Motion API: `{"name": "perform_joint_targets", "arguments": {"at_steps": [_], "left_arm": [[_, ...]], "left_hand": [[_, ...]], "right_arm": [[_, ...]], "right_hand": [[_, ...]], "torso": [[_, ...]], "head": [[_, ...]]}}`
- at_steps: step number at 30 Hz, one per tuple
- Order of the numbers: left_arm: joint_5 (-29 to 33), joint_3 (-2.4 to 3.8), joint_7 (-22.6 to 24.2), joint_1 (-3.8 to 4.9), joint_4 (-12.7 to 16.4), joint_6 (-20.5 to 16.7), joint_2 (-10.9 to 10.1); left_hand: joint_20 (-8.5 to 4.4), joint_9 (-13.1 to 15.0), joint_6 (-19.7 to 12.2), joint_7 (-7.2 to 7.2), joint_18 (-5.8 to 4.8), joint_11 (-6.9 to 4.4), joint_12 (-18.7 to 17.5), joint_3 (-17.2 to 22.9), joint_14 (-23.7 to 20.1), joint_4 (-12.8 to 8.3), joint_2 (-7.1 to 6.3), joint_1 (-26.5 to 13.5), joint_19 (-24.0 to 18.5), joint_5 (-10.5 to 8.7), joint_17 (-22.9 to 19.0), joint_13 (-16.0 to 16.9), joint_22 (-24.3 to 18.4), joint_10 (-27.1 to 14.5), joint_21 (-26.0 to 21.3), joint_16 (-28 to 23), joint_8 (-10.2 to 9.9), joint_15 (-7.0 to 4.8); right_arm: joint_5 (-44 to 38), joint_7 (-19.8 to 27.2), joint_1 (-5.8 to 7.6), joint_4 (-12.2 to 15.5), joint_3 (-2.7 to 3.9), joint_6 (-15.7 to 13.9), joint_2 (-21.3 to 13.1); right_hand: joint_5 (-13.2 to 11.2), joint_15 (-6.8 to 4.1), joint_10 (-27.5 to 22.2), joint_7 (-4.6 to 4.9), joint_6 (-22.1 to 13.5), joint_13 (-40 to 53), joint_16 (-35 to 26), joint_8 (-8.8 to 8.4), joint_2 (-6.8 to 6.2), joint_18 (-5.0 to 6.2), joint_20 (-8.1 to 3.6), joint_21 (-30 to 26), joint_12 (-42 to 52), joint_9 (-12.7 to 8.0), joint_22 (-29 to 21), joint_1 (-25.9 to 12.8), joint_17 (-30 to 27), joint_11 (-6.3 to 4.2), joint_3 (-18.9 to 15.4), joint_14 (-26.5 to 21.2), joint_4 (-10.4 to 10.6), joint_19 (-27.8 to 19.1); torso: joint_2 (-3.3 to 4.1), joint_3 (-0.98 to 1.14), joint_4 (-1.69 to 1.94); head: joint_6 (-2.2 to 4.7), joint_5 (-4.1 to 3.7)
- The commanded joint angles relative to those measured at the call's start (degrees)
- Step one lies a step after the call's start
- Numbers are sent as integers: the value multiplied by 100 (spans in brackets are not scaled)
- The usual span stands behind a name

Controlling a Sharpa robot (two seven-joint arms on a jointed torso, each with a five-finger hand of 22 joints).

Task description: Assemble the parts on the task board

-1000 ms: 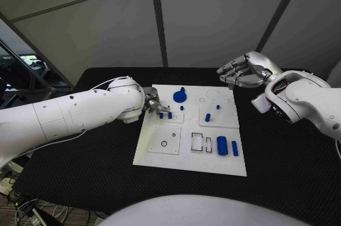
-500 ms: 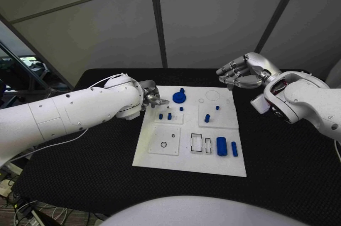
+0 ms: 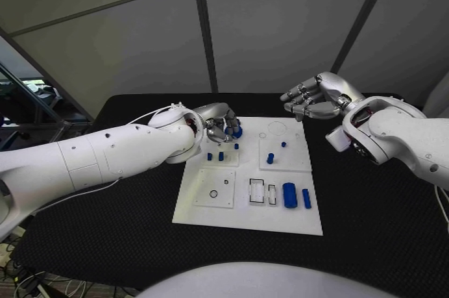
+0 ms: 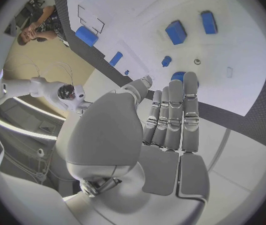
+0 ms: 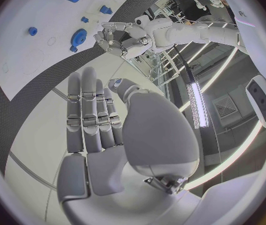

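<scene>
In the head view, the white task board (image 3: 245, 210) lies mid-bench (image 3: 112, 220) with blue parts (image 3: 291, 194) on it. The left hand (image 3: 222, 126) hovers over the board's far left corner beside a round blue part (image 3: 237, 132); the right hand (image 3: 316, 97) hangs beyond the far right corner. The left wrist view shows the left hand's fingers (image 4: 175, 110) straight, close together, holding nothing. The right wrist view shows the right hand (image 5: 98, 130) flat and empty.

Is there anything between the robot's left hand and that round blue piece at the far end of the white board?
Nothing visible. The left hand hovers right beside the round blue piece on the task board, holding nothing.
</scene>
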Motion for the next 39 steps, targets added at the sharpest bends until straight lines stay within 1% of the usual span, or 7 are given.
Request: {"name": "perform_joint_targets", "arguments": {"at_steps": [1, 3, 8, 16, 20, 30, 39], "left_arm": [[-875, -52, 719, 8, -122, -25, 85], [-968, -80, 732, 8, -176, 42, 130], [-1186, -126, 718, 7, -327, 210, 272], [-1370, -147, 623, 5, -486, 347, 422], [-1414, -150, 556, 4, -572, 375, 487], [-1502, -151, 451, 3, -787, 604, 646], [-1545, -153, 398, -3, -968, 673, 740]], "left_hand": [[-13, -238, 197, -25, 21, -9, -183, -188, 356, 27, -77, -12, 168, -35, 334, -247, 87, 138, 123, 490, -206, -19], [-21, -341, 306, -31, -1, -12, -261, -274, 613, 41, -52, -3, 308, -32, 643, -359, 217, 212, 305, 843, -295, -37], [-45, -559, 489, -50, -151, -25, -502, -499, 1044, 71, -18, 27, 829, -27, 1181, -614, 898, 308, 1281, 1468, -522, -55], [-55, -732, 652, -49, -264, -22, -726, -681, 1340, 89, 60, 99, 1183, -23, 1539, -821, 1412, 413, 1994, 1872, -725, -62], [-56, -782, 692, -45, -305, -16, -796, -722, 1430, 86, 84, 137, 1298, -20, 1658, -880, 1587, 433, 2239, 1990, -788, -60], [-52, -837, 819, -58, -346, -13, -888, -661, 1514, 52, 179, 260, 1409, -9, 1745, -963, 1775, 511, 2489, 2103, -840, -61], [-61, -889, 890, -47, -374, -28, -974, -539, 1589, 31, 236, 335, 1484, -4, 1857, -1035, 1916, 636, 2671, 2206, -906, -77]], "right_arm": [[-4, 41, 13, 0, 4, 20, 11], [-4, 42, 13, -2, 4, 20, 15], [-4, 45, 13, -7, 4, 25, 27], [-4, 50, 12, -13, 4, 33, 43], [-4, 50, 12, -13, 4, 33, 43], [-4, 53, 12, -15, 4, 37, 60], [-4, 57, 12, -16, 4, 39, 69]], "right_hand": [[-14, -2, 47, 34, -8, -5, -18, -20, -7, 65, -1, -21, -23, 0, 8, -49, 5, -1, 9, 35, -35, 18], [-14, -2, 47, 34, -8, -5, -18, -20, -7, 65, -1, -21, -23, 0, 8, -49, 5, -1, 9, 35, -35, 18], [-14, -2, 47, 34, -8, -5, -18, -20, -7, 65, -1, -21, -23, 0, 8, -49, 5, -1, 9, 35, -35, 18], [-14, -2, 47, 34, -8, -5, -18, -20, -7, 65, -1, -21, -23, 0, 8, -49, 5, -1, 9, 35, -35, 18], [-14, -2, 47, 34, -8, -5, -18, -20, -7, 65, -1, -21, -23, 0, 8, -49, 5, -1, 9, 35, -35, 18], [-14, -2, 47, 34, -8, -5, -18, -20, -7, 65, -1, -21, -23, 0, 8, -49, 5, -1, 9, 35, -35, 18], [-14, -2, 47, 34, -8, -5, -18, -20, -7, 65, -1, -21, -23, 0, 8, -49, 5, -1, 9, 35, -35, 18]], "torso": [[3, -6, 4], [2, -9, 5], [3, -10, 4], [2, -4, -2], [1, -2, 12], [-1, 1, -4], [-1, -3, 12]], "head": [[22, -17], [28, -25], [46, -38], [38, -43], [41, -52], [31, -47], [27, -60]]}}
